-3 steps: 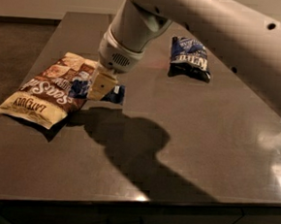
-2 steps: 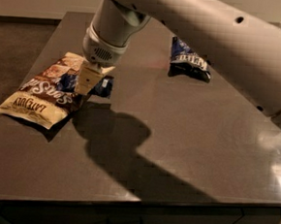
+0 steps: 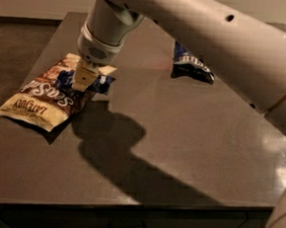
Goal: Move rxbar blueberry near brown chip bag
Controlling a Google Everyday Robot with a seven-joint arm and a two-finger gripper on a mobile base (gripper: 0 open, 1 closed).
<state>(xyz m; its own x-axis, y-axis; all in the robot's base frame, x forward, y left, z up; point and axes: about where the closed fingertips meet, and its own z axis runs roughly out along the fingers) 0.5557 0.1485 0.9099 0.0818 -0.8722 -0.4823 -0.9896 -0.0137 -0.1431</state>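
The brown chip bag (image 3: 39,98) lies flat at the table's left side, brown in the middle with cream-yellow ends. The rxbar blueberry (image 3: 101,86), a small dark blue wrapper, sits at the bag's upper right edge and partly overlaps it. My gripper (image 3: 82,81) comes down from above with its tan fingers opening over the bar's middle, so only the bar's two ends show on either side of them.
A blue-and-white snack bag (image 3: 191,65) lies at the back right, partly behind my arm. The dark table (image 3: 180,139) has its left edge close to the chip bag and its front edge at the bottom of the view. My arm's shadow falls across the table's middle.
My gripper has moved left with the rxbar blueberry, from just right of the brown chip bag to over its upper right edge.
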